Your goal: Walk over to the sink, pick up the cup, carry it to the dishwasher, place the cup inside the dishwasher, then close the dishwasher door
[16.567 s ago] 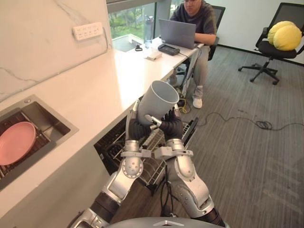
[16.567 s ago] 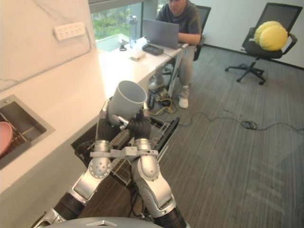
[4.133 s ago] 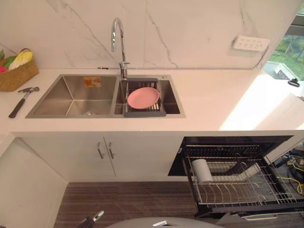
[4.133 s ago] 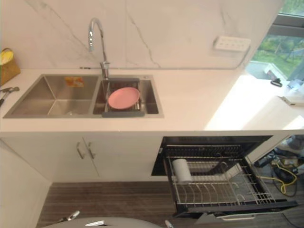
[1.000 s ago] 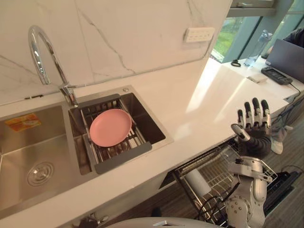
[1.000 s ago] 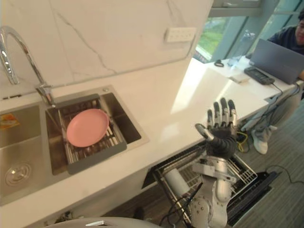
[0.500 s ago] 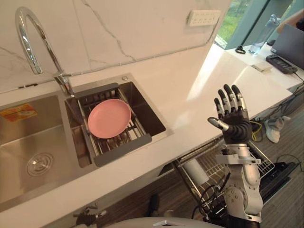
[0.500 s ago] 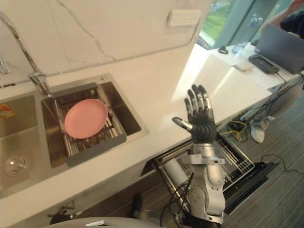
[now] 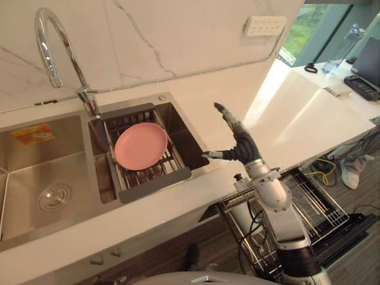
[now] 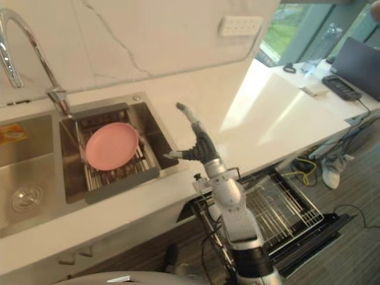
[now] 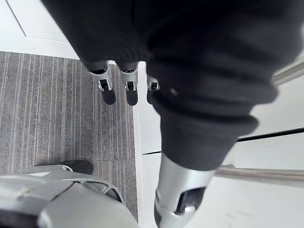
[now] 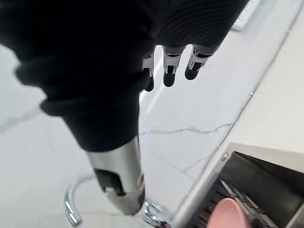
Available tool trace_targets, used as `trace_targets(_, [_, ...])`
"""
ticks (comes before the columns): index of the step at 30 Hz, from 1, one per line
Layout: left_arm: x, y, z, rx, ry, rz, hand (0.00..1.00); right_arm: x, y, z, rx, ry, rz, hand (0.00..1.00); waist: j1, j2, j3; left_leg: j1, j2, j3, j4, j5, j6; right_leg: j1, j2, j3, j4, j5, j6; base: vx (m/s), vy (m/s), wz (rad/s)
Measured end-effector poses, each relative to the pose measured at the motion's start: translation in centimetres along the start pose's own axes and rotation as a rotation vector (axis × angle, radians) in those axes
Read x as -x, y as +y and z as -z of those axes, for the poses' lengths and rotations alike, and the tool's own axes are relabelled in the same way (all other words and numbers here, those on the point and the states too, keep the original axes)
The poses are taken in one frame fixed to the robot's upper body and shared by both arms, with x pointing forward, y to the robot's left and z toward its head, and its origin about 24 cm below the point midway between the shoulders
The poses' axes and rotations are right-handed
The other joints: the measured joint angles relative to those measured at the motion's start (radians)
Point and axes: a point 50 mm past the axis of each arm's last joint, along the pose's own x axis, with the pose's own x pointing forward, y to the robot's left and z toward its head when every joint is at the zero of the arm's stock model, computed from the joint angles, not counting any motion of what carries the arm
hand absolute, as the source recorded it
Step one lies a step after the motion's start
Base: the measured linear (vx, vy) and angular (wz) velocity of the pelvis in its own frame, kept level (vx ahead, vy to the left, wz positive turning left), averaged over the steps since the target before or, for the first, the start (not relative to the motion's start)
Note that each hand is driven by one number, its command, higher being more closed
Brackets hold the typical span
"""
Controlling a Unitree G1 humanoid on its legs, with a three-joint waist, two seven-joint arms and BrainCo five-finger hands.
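Note:
My right hand point(image 9: 240, 148) is raised over the white counter point(image 9: 297, 119), just right of the sink's rim, with straight fingers point(image 12: 166, 76) and nothing in it. Below the counter the dishwasher stands open with its wire rack point(image 9: 320, 205) pulled out over the lowered door point(image 9: 356, 222). The pale cup point(image 10: 209, 212) lies in the rack's front left corner, mostly hidden behind my right forearm. My left hand point(image 11: 108, 92) hangs low beside the white cabinet, fingers straight toward the floor and empty.
A pink plate point(image 9: 141, 146) rests on a drain rack in the right sink basin, under the chrome faucet point(image 9: 53, 47). A power strip point(image 9: 264, 25) sits on the marble wall. A laptop point(image 10: 362, 59) and small items lie at the counter's far right.
My right hand has swung left from above the dishwasher to over the counter by the sink, its palm turning from upright to sideways. The view shifted slightly.

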Motion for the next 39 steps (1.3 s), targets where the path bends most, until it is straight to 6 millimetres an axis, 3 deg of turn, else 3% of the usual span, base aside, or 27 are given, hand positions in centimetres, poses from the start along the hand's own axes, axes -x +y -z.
trace_targets(7, [-0.2, -0.2, -0.7, -0.043, 0.007, 0.043, 0.0, -2.7, 2.6, 1.8, 0.34, 0.098, -0.213, 0.0, 0.028, -0.008, -0.003, -0.022, 0.001, -0.024, 0.002, 0.003, -0.005, -0.01, -0.007, -0.022, 0.0, 0.009, -0.011, -0.01, -0.014, 0.1])
trace_targets(13, [-0.3, -0.3, -1.1, -0.064, 0.014, 0.047, 0.0, -3.8, 4.3, 4.0, 0.5, 0.175, -0.317, 0.0, 0.043, 0.001, 0.007, -0.017, 0.002, -0.051, 0.001, 0.016, -0.009, 0.007, -0.013, -0.042, -0.001, -0.004, -0.002, 0.01, -0.005, 0.13])
trace_targets(18, [-0.5, 0.1, -1.6, -0.075, 0.001, 0.037, 0.0, -4.6, 4.4, 4.7, 0.58, 0.179, -0.279, 0.0, 0.05, 0.01, 0.012, -0.022, 0.008, -0.051, 0.0, 0.012, -0.015, 0.008, -0.012, -0.055, -0.001, -0.012, -0.006, 0.0, -0.008, 0.07])
trace_targets(23, [-0.6, 0.1, -2.1, -0.056, -0.011, 0.032, 0.0, -3.9, 4.8, 7.7, 0.665, 0.293, -0.29, 0.0, 0.063, 0.035, 0.028, -0.02, 0.015, -0.054, 0.004, 0.015, -0.021, 0.008, -0.01, -0.065, -0.001, -0.016, -0.004, 0.02, -0.009, 0.07])
trace_targets(27, [-0.6, 0.2, -2.2, -0.048, -0.011, 0.024, 0.0, -4.1, 4.5, 8.0, 0.682, 0.298, -0.245, 0.0, 0.062, 0.044, 0.035, -0.014, 0.018, -0.055, 0.005, 0.017, -0.024, 0.02, -0.008, -0.067, -0.001, -0.018, -0.005, 0.03, 0.008, 0.02])
trace_targets(39, [-0.7, 0.4, -2.5, -0.019, -0.012, 0.011, 0.0, -4.3, 4.2, 8.0, 0.701, 0.313, -0.205, 0.0, 0.06, 0.038, 0.045, -0.013, 0.023, -0.074, 0.004, 0.016, -0.027, 0.034, -0.008, -0.089, -0.001, -0.032, -0.002, 0.0, -0.007, 0.04])
